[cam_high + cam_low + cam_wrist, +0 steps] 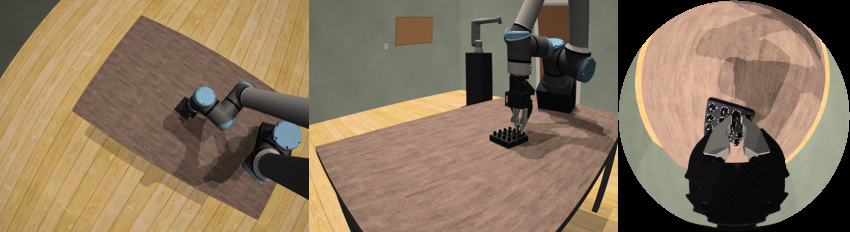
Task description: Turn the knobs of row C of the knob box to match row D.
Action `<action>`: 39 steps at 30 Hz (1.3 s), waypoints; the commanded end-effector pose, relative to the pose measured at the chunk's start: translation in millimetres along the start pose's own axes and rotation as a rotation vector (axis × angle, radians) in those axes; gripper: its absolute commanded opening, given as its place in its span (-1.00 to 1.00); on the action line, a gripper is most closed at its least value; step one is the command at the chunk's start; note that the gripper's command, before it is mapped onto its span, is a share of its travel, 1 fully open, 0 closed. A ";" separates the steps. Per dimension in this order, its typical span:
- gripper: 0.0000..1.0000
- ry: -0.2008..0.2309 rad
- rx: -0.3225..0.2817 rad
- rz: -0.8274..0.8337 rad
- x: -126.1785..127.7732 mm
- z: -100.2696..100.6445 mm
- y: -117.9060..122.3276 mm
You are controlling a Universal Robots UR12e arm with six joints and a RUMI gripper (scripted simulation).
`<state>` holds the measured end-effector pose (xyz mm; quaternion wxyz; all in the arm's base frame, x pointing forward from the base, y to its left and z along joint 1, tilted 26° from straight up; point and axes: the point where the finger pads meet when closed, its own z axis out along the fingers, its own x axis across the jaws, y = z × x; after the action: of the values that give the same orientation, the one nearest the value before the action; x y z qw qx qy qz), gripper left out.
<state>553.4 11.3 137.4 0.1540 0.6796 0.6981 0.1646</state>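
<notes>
The knob box (508, 139), a small black square block, is lying flat on the table (433, 174), toward its 2 o'clock part in the exterior view. Short black knobs (504, 136) are standing upright in rows across its top.

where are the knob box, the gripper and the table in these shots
knob box (506, 142), exterior view, on its front side wall
gripper (519, 129), exterior view, between the fingertips
table (421, 174), exterior view, on bare wood top

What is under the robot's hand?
The black knob box sits on the table right below the hand. Its fingers are closed on one knob. That knob's mark and several neighbouring knobs are hidden by the hand.
</notes>
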 end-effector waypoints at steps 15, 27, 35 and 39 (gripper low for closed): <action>-0.92 0.004 0.003 -0.151 -0.4 1.4 -0.6; -0.92 0.004 0.003 -0.152 -0.4 1.4 -0.6; -0.78 0.004 0.003 -0.152 -0.4 1.4 -0.6; -0.78 0.004 0.003 -0.152 -0.4 1.3 -0.6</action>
<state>553.6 10.5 137.3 0.1649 0.6251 0.7473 0.1535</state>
